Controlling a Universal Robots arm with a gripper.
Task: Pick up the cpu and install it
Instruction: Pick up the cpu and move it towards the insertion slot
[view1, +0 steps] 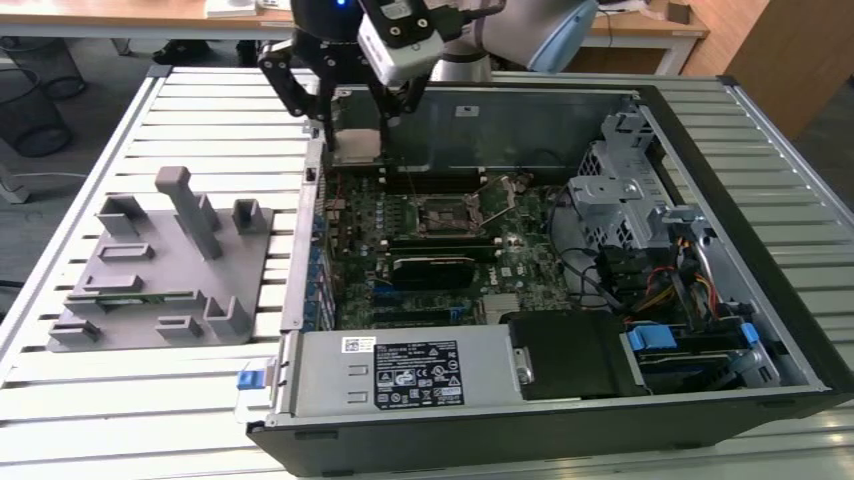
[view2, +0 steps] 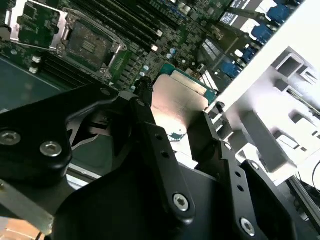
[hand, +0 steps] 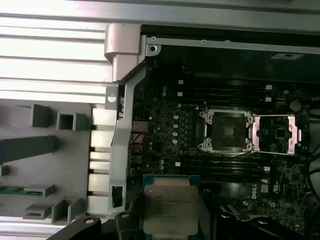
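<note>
gripper (view1: 355, 132): closed on the cpu, one finger clamped on either edge.
cpu (view2: 177, 100): lifted clear, metal top showing, held over the motherboard (hand: 170, 125) near the case wall, well apart from the socket.
socket (hand: 226, 131): empty, with its metal load plate (hand: 277, 134) swung open beside it.
grey tray (view1: 160, 270): outside the case, on the exterior view's left.
progress: pickup judged done; seating the cpu in the socket not yet done.
</note>
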